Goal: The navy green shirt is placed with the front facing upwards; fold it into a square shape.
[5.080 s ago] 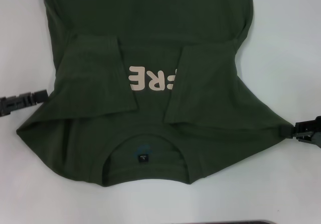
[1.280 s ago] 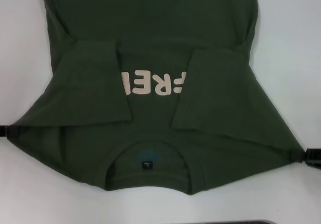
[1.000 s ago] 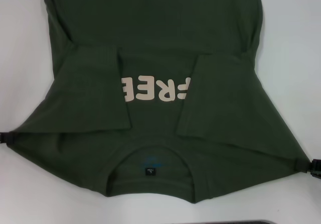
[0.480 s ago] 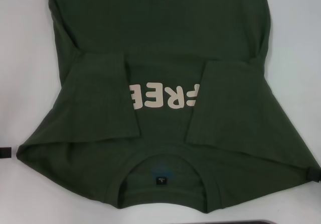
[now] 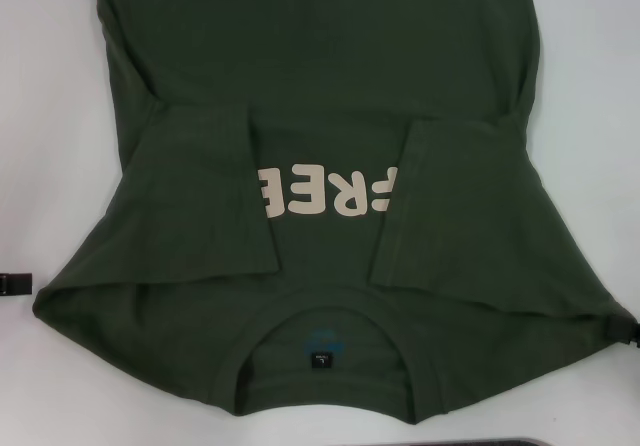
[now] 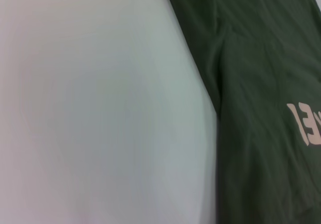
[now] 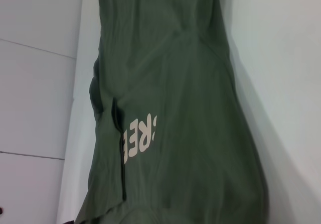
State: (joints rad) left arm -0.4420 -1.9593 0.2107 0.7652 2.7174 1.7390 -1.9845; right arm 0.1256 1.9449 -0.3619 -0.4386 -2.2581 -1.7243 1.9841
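Observation:
The navy green shirt [image 5: 320, 76] lies face up on the white table [image 5: 45, 116], collar and small black neck tag [image 5: 321, 357] nearest me. Both sleeves are folded inward over the chest, the left sleeve [image 5: 195, 196] and right sleeve [image 5: 460, 206] covering the ends of the cream lettering [image 5: 325, 191]. Only a black sliver of my left gripper [image 5: 12, 284] shows at the left edge, a little apart from the shirt's shoulder corner. My right gripper [image 5: 630, 332] shows as a black sliver at the other shoulder corner. The wrist views show the shirt [image 6: 266, 108] [image 7: 175, 108] from the sides.
White table surface [image 6: 100, 108] lies bare on both sides of the shirt. A dark strip [image 5: 480, 442] runs along the near edge of the head view. White panels [image 7: 35, 83] stand beyond the shirt in the right wrist view.
Earlier the shirt slid toward me and slightly right, showing more of the lettering. Both grippers moved outward to the view's edges. The left one has just shifted toward the shoulder corner.

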